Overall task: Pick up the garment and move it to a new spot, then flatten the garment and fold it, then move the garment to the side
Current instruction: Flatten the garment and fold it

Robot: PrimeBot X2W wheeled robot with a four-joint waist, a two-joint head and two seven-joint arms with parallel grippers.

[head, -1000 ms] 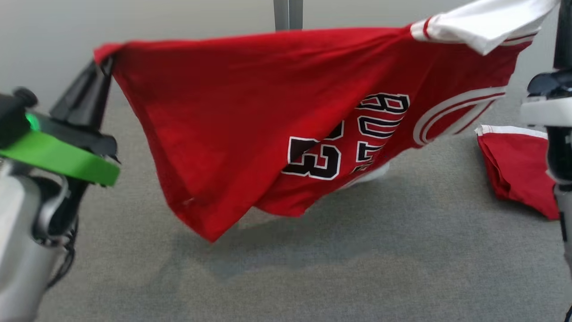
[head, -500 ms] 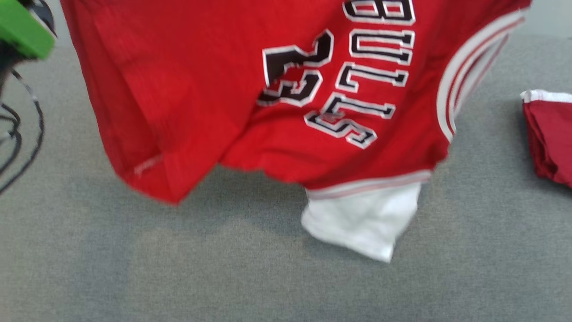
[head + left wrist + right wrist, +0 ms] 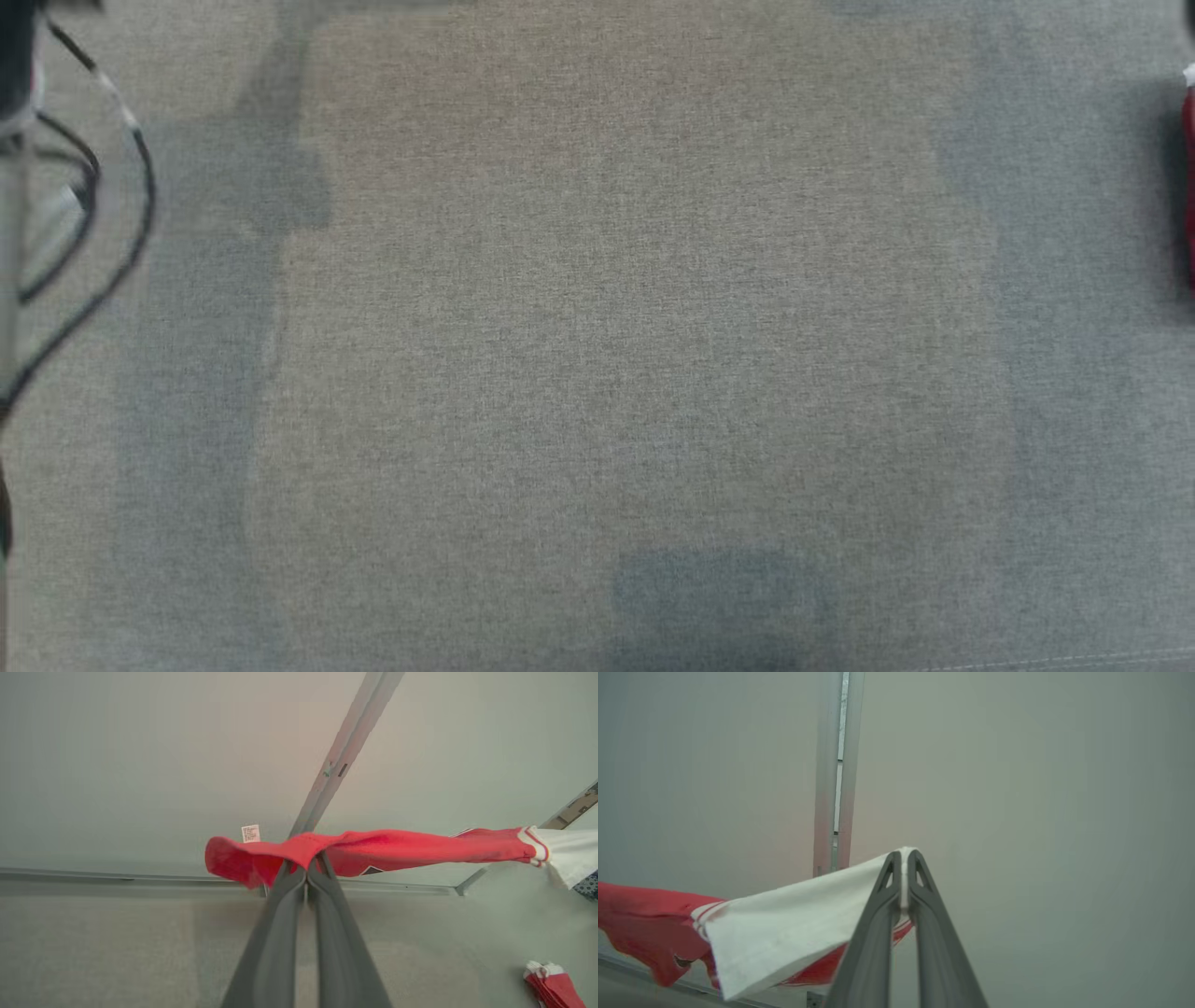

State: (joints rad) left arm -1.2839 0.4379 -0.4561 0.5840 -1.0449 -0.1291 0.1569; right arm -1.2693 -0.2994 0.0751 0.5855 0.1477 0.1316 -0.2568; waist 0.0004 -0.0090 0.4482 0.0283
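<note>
Mid-carry, by the look of it: garment strung in the air between two pinches, clear of the grey surface. Left gripper clamped tight on a red corner beside the white label; right gripper clamped tight on the white sleeve edge. Next, probably: lower both ends together onto the bare middle, keeping tension so as to land flat. Best kept away from the folded red piece at far right.
</note>
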